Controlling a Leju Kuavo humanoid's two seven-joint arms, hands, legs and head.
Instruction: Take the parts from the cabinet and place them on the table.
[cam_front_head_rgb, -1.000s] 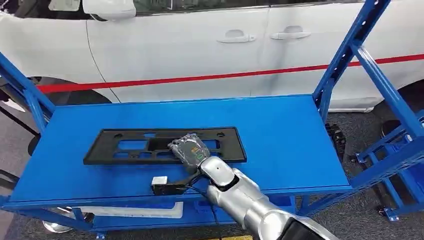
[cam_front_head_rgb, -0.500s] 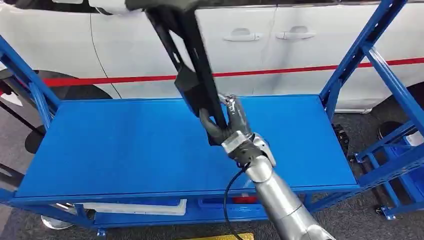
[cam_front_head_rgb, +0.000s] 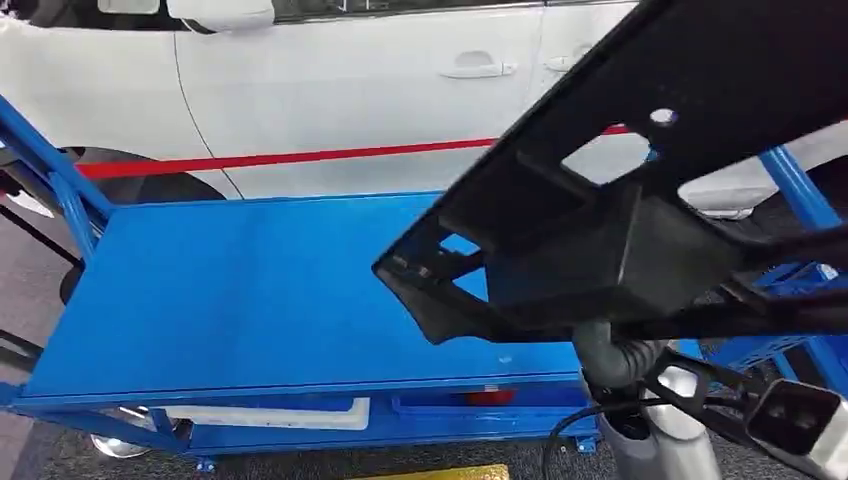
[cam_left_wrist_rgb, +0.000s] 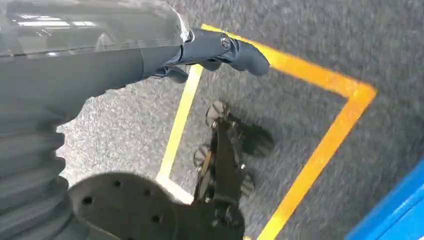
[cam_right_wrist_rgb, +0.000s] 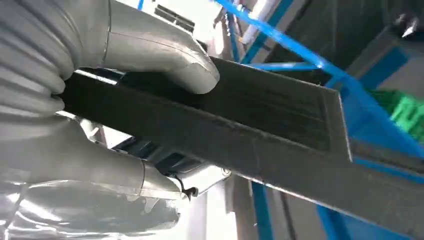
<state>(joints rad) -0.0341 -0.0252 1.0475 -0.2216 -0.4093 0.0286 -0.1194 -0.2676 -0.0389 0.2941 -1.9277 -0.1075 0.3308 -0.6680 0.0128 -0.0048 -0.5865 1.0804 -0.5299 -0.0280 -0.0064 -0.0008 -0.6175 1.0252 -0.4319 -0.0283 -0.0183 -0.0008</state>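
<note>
Black plastic panel, long and flat with cut-out windows and small holes, hangs tilted in the air above the right part of the blue shelf. Right hand clamps it, thumb pressed on one face and fingers on the other. Left hand hangs over grey floor, fingers loosely extended, holding nothing. A white car stands just behind the shelf.

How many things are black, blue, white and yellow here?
Black: 1, the flat black plastic panel with cut-out holes.
Blue: 1, the blue metal shelf cart.
White: 1, the white car with a red stripe.
Yellow: 1, the yellow floor tape outline.
Total: 4
</note>
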